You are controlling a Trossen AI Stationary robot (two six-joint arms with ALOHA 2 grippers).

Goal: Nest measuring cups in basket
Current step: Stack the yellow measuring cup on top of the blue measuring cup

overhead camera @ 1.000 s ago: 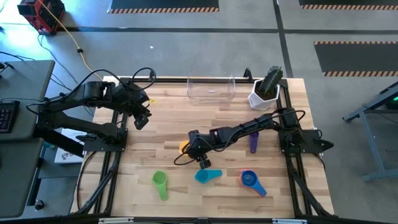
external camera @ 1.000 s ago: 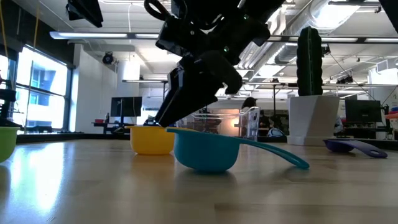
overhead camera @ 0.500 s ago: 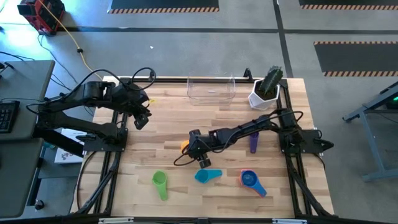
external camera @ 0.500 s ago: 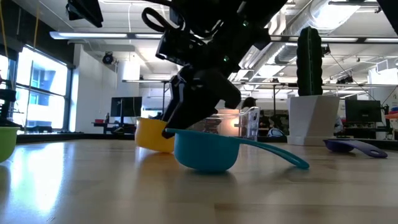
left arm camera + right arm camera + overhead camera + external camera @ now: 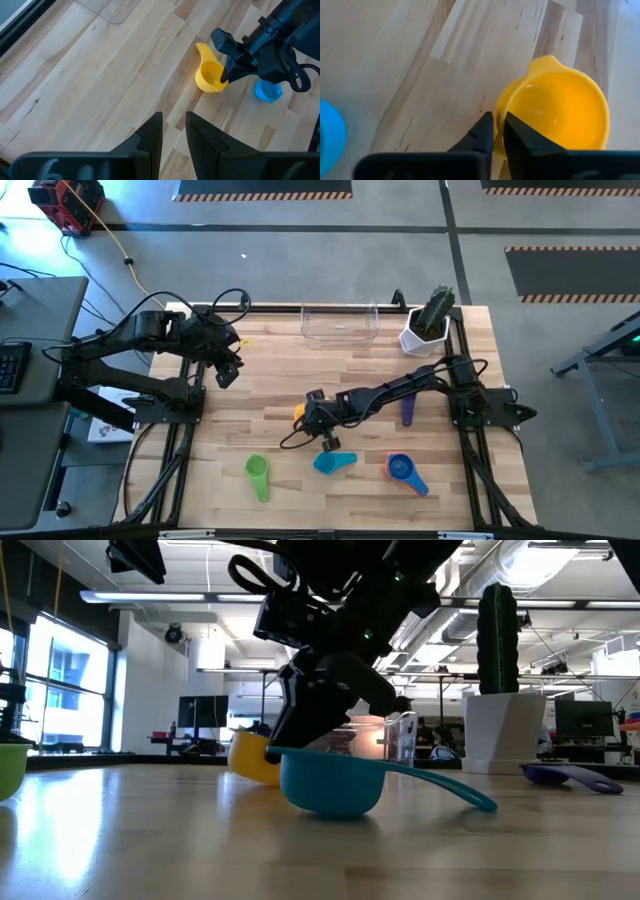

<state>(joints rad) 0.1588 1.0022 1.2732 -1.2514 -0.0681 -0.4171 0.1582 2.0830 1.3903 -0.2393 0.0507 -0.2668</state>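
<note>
My right hand (image 5: pixel 494 131) pinches the tilted yellow plastic measuring cup's (image 5: pixel 560 112) rim; I should lift slowly toward the teal measuring cup to nest it.

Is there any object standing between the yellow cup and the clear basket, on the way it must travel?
Nothing visible does. The right tool is shut on the rim of the yellow cup, which is tilted. The wood up to the basket at the table's far edge is bare; the cactus pot stands beside the basket, off this path.

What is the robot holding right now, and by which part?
The right gripper is shut on the rim of the yellow measuring cup, which is tilted off the table. The left gripper holds nothing.
</note>
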